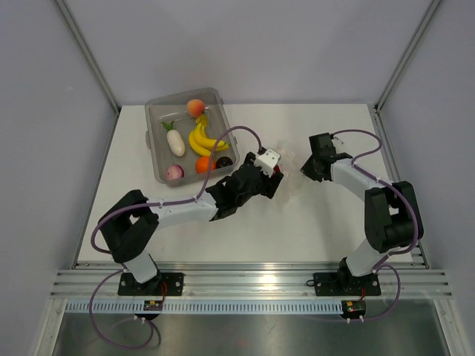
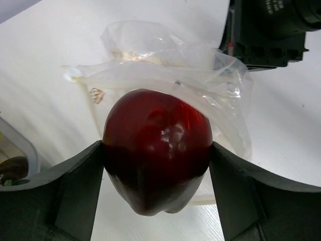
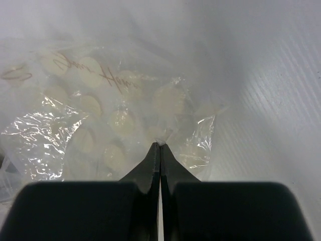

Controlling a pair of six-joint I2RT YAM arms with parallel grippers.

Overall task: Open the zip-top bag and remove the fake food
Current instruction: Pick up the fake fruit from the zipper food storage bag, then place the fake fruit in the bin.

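Left wrist view has the left gripper (image 2: 157, 153) clamped on the dark red apple (image 2: 158, 175), a hard, glossy, rounded piece likely to slip unless held across its widest part. Just beyond lies the zip-top bag (image 2: 170, 80), thin crinkly clear film, light and floppy, on the white table (image 2: 45, 60). The right gripper (image 3: 160, 146), fully closed, appears to pinch its edge.

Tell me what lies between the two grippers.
Only the bag: in the left wrist view it lies crumpled between the apple held in the left gripper and the right gripper, which pinches its film.
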